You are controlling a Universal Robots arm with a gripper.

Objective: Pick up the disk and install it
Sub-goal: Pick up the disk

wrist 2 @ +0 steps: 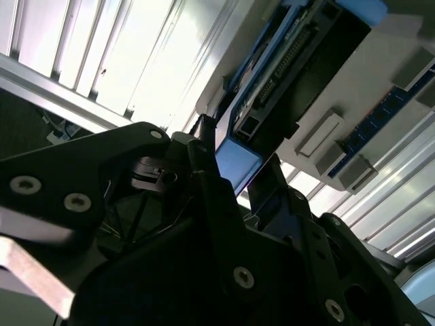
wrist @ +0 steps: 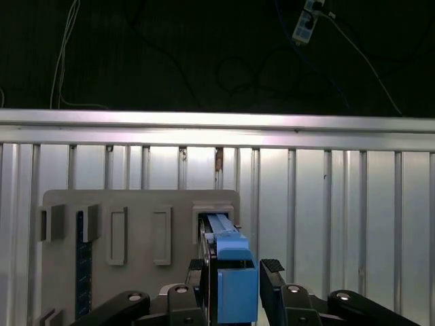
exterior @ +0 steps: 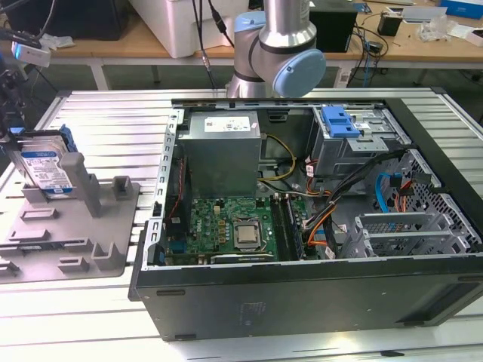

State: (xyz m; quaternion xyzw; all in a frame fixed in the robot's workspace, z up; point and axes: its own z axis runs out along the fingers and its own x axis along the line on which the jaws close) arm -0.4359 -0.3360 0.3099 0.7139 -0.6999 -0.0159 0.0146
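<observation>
Black claw fingers (wrist: pixel 272 268) fill the foreground in both wrist views, and between them sits the blue frame edge of the disk (wrist: pixel 234 285). The claw (wrist: pixel 238 268) is fairly wide open, but its jaws are pressed in from either side, so it is pinching the disk by that blue plastic rim. In the second wrist view the same blue corner (wrist 2: pixel 238 163) is caught between the dark jaws, with the drive's dark underside running away behind it. As for the task, the pick-up looks only just begun. The disk (exterior: pixel 44 170) stands on edge, leaning slightly, in a slot of the grey holder (exterior: pixel 75 241) on the slatted table (exterior: pixel 98 105), at the exterior view's left. In the first wrist view its far end reaches into the holder's slot (wrist: pixel 207 221), so I judge it gripped but not yet lifted out. The open computer case (exterior: pixel 302 302) lies well apart, toward the exterior view's right, with its metal drive cage (exterior: pixel 355 143) under a blue ridged plate (exterior: pixel 339 121). Nothing of the disk is at that cage, so the lifting, the carrying across and the installing all remain undone.
</observation>
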